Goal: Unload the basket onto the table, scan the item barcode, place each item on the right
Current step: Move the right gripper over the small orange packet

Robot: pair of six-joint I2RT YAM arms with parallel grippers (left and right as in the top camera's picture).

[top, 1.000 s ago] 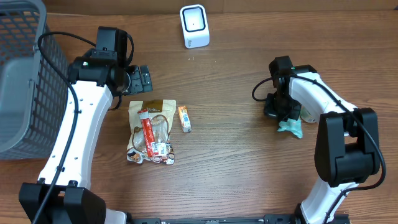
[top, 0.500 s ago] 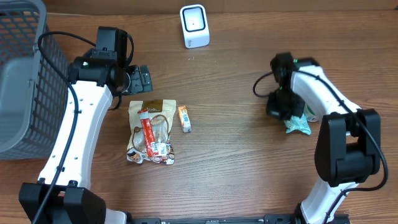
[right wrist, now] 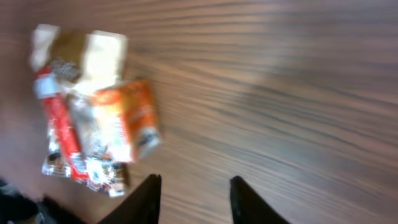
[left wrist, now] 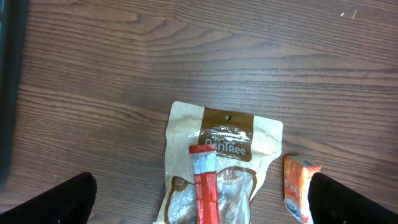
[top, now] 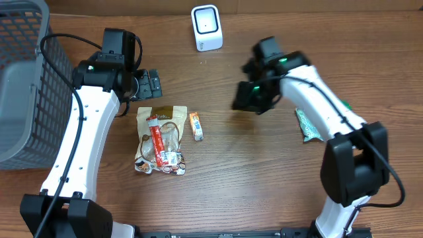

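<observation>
A small orange packet [top: 196,125] lay flat near the middle of the table [top: 251,185]. It was shaped like a little box and looked shiny. Just beside it, on the left, lay a tan pouch [top: 162,114]. The pouch looked like paper, with a brown band at the top, a see-through window and a crinkly bottom end. A thin red stick [top: 157,140] lay on top of the pouch, along its length. A flat teal packet [top: 308,125] lay well apart from these, on the right side of the table. The white scanner [top: 206,28] stood at the far edge. It was boxy, with round corners and a dark window.

The right arm reached in from the right, bent at the elbow. Its right gripper [right wrist: 196,198] hung over bare wood between the orange packet and the teal packet. It looked blurry. Its two dark fingers [right wrist: 149,198] stood a little apart, with nothing between them. The teal packet lay off to its right, not touching it.

The left arm stretched up along the left side. The left gripper [top: 149,84] hung just past the top of the pouch. Its fingers were spread wide and held nothing.

The table was brown wood with long dark lines in it. A gray mesh basket [top: 26,99] stood at the left edge.
</observation>
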